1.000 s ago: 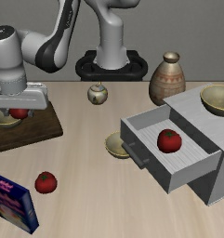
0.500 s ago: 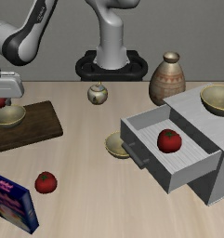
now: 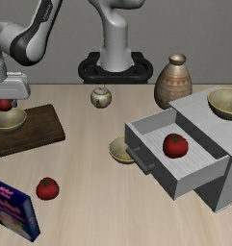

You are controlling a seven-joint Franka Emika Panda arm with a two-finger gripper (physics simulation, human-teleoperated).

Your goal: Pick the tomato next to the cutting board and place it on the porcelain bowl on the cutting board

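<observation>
Cutting board [image 3: 36,133] lies at nine o'clock of the table, with the porcelain bowl [image 3: 7,120] on its nine-o'clock end. Gripper [image 3: 3,100] hangs at twelve o'clock of the bowl, its fingers pinching the tomato [image 3: 2,105] just above the rim. Risk: released off-centre, the round fruit could strike the rim and roll off the board, or tip the shallow bowl.

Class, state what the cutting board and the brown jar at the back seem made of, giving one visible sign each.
Cutting board: probably wood, matte, dark brown slab. Jar: likely glazed ceramic; banded tan surface with soft sheen.
</observation>
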